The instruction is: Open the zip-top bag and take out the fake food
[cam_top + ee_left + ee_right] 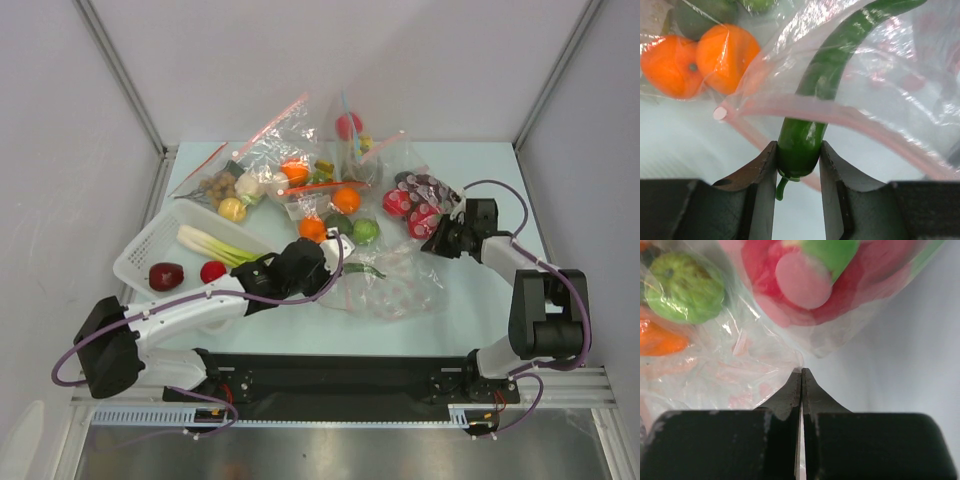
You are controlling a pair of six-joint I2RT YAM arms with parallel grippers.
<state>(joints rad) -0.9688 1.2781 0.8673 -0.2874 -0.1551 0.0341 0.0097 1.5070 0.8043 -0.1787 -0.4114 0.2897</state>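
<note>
The zip-top bag (395,285), clear, crinkled and pink-stripped, lies near-centre on the worktop (475,310). The left claw (799,150) clamps a green pepper (807,127) protruding from the bag's mouth. The right claw (801,375) pinches its film.

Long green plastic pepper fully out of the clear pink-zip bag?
No: most of the green plastic pepper lies inside the clear pink-zip bag.

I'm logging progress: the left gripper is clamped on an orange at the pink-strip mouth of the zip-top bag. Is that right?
No: the left gripper is clamped on a green pepper, not an orange, at the pink-strip mouth of the zip-top bag. The left wrist view shows this plainly.
</note>
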